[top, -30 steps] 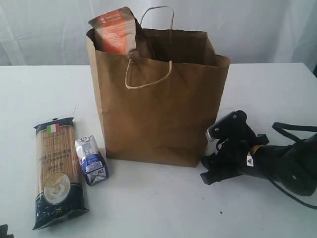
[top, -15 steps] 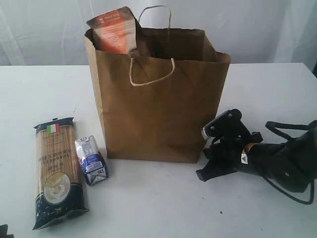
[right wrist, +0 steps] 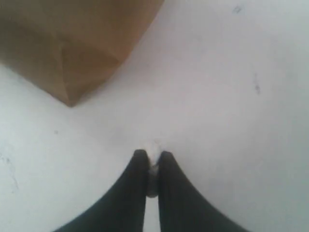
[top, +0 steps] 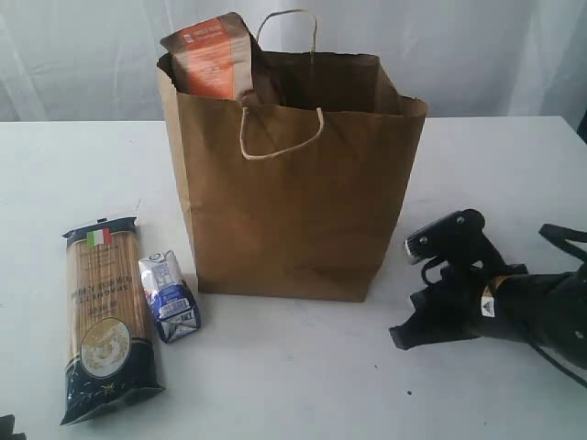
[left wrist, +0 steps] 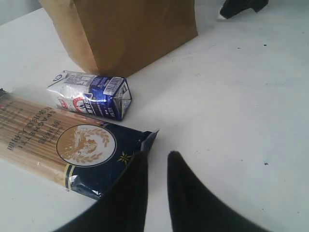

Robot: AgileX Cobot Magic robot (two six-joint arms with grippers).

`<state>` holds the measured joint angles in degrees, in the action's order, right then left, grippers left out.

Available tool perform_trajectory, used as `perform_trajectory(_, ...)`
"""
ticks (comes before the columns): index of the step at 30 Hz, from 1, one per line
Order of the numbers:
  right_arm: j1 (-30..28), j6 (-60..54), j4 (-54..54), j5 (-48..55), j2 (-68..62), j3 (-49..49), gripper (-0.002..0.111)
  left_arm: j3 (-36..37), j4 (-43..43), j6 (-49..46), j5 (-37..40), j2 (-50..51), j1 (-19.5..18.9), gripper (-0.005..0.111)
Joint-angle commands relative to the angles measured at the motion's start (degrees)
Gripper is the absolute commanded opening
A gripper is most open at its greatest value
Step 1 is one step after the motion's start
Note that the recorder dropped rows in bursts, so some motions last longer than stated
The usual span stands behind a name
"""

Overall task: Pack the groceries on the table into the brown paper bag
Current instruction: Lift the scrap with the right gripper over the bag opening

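Observation:
The brown paper bag [top: 293,202] stands upright mid-table, and the brown pouch with orange label [top: 213,60] sticks out of its top left. On the table [top: 303,376] left of the bag lie the blue spaghetti packet [top: 103,316] and the small blue-white carton [top: 170,295]. My right gripper [top: 404,335] rests low by the bag's right bottom corner, shut and holding nothing [right wrist: 153,154]. My left gripper [left wrist: 158,155] hovers by the spaghetti packet's [left wrist: 72,145] end, near the carton [left wrist: 91,94], its fingers a narrow gap apart and empty. The canister and both jars are out of sight.
A pale curtain hangs behind the table. The bag's two cord handles [top: 280,147] hang at its rim. The right arm's black cable [top: 559,234] loops over the tabletop at the far right. The bag's base corner [right wrist: 72,43] lies just ahead of the right gripper.
The right gripper has drawn back from the bag's corner, to the right and toward the front of the table. The bag's front handle has settled against it.

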<state>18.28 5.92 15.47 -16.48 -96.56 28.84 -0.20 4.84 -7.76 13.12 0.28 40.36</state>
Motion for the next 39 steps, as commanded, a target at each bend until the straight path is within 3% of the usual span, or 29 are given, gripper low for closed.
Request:
perform_trajectory(1,-0.62,1.02,-2.49,3.14,11.91,-0.28,0.000,0.20,0.20,0.06,0.26,-0.28,0.35,0.021)
perform_trajectory(8,-0.62,1.02,-6.54,7.77,31.38,2.58,0.000,0.20,0.20,0.06,0.26,-0.28,0.35,0.021)
perform_trajectory(13,-0.62,1.02,-6.90,23.54,38.23,16.30,0.000,0.20,0.20,0.06,0.26,-0.28,0.35,0.021)
perform_trajectory(24,4.75,-5.92,-11.36,44.54,26.09,40.65,0.000,0.20,0.20,0.06,0.26,-0.28,0.35,0.021)
perform_trajectory(28,5.98,-11.29,-16.19,50.36,19.97,46.09,0.000,0.20,0.20,0.06,0.26,-0.28,0.35,0.021)
perform_trajectory(39,6.60,-13.62,-15.95,60.57,6.06,56.52,0.000,0.20,0.20,0.06,0.26,-0.28,0.35,0.021)
